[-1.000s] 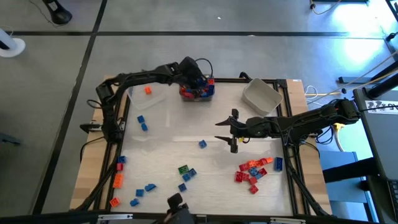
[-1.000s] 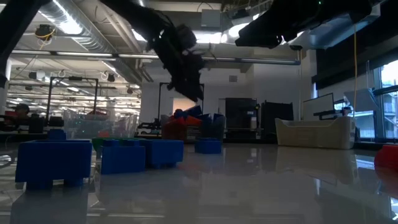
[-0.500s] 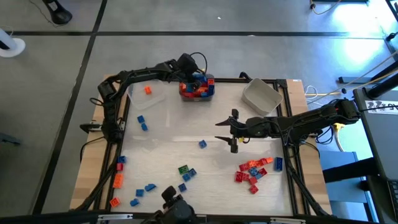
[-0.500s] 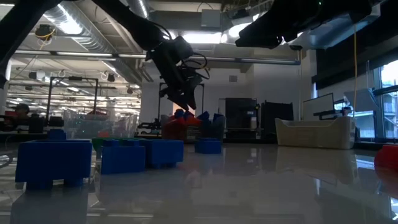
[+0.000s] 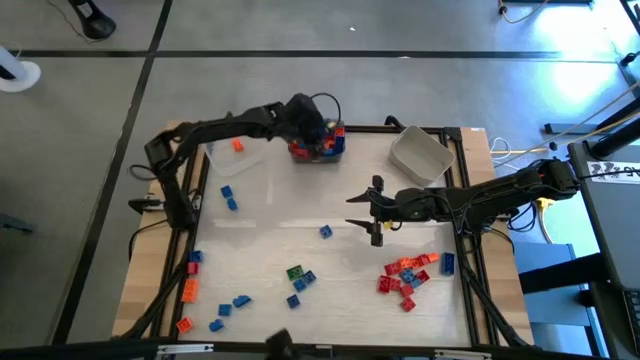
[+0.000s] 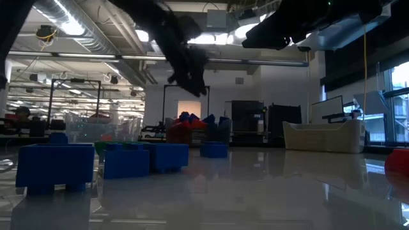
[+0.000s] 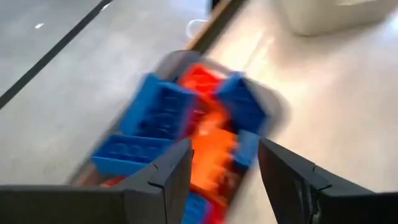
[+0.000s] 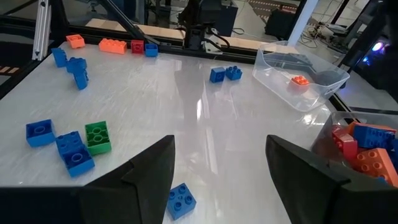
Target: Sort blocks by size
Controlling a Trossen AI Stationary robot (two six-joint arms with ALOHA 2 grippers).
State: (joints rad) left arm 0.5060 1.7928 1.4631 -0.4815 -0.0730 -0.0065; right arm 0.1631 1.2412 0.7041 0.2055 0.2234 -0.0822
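Note:
The blocks lie scattered over the white table: a red heap (image 5: 405, 275) at the near right, blue ones (image 5: 228, 197) at the left, one blue block (image 5: 326, 232) in the middle, and a green one (image 5: 294, 271) nearer the front. More fill a small bin (image 5: 320, 147) at the far edge. My left gripper (image 5: 316, 130) hangs open over that bin's blocks (image 7: 205, 118), its fingers empty. My right gripper (image 5: 352, 210) hovers open above the table's middle, with nothing between its fingers (image 8: 155, 168).
A clear bin (image 5: 238, 155) holding one orange block (image 5: 238, 145) stands at the far left. A pale empty bin (image 5: 420, 155) stands at the far right. Orange and blue blocks (image 5: 190, 290) lie along the near left edge. Black frame rails border the table.
My left gripper dipped toward the filled bin and the far edge, then rose again and came back over the bin, open throughout. The blocks on the table have stayed where they were.

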